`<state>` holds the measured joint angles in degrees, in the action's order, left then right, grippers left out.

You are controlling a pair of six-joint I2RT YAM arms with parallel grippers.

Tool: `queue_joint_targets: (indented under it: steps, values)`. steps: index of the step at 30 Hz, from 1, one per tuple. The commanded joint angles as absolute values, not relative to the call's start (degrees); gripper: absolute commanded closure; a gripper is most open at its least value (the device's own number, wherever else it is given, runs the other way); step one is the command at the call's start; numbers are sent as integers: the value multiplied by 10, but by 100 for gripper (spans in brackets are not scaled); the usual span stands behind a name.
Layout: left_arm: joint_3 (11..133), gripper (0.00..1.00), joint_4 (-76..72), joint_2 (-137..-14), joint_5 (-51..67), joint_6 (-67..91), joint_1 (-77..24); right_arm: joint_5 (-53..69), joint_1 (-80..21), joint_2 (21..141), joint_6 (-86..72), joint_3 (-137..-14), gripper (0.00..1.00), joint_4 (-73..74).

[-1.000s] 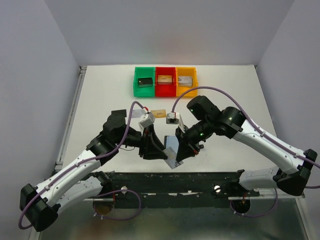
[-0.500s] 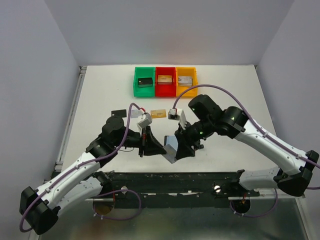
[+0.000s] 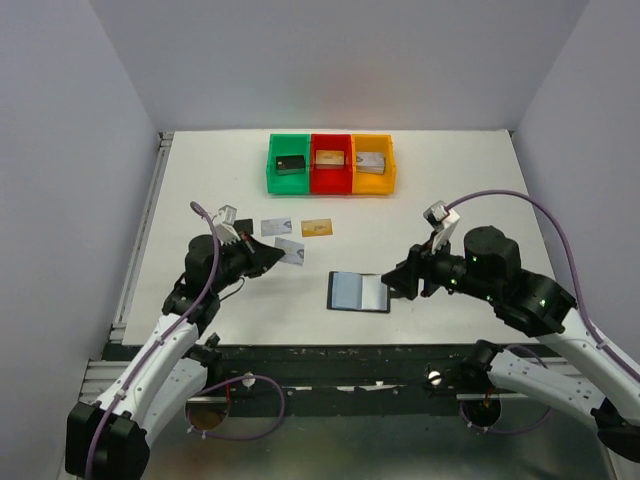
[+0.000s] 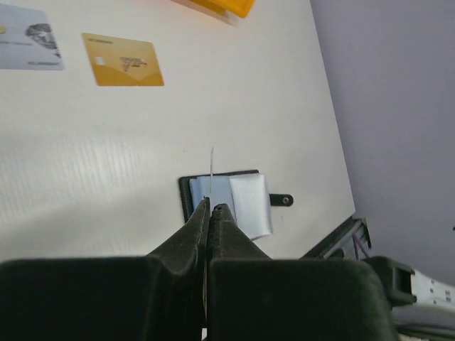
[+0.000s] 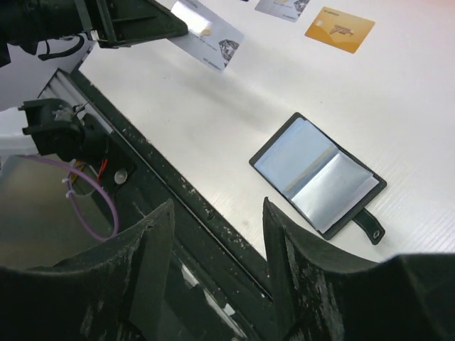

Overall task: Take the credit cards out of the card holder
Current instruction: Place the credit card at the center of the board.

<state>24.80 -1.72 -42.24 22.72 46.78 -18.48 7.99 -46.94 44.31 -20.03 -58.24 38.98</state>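
The card holder lies open and flat on the table with its blue-grey inner faces up; it also shows in both wrist views. My left gripper is shut on a silver-grey credit card and holds it above the table to the left of the holder. That card is edge-on in the left wrist view and flat in the right wrist view. Another silver-grey card and a gold card lie on the table behind. My right gripper is open and empty, just right of the holder.
Green, red and yellow bins stand in a row at the back, each with a block inside. A black card lies half hidden by my left arm. The dark front rail runs along the table's near edge.
Both arms have drawn apart from the middle. The right gripper opened and the holder now lies flat on the table. The left gripper shut on a silver-grey card and carried it left.
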Motion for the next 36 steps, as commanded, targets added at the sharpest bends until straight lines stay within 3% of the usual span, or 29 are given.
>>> queue_joint_targets:
  steps: [1,21,36]
  values:
    - [219,100,-73,-473,149,548,-146,37,-471,392,-267,-484,39,270]
    - [251,100,-314,-794,226,544,-62,135,-473,418,-284,-437,39,252]
    - [265,100,-309,-848,236,532,-58,118,-472,426,-276,-439,37,260]
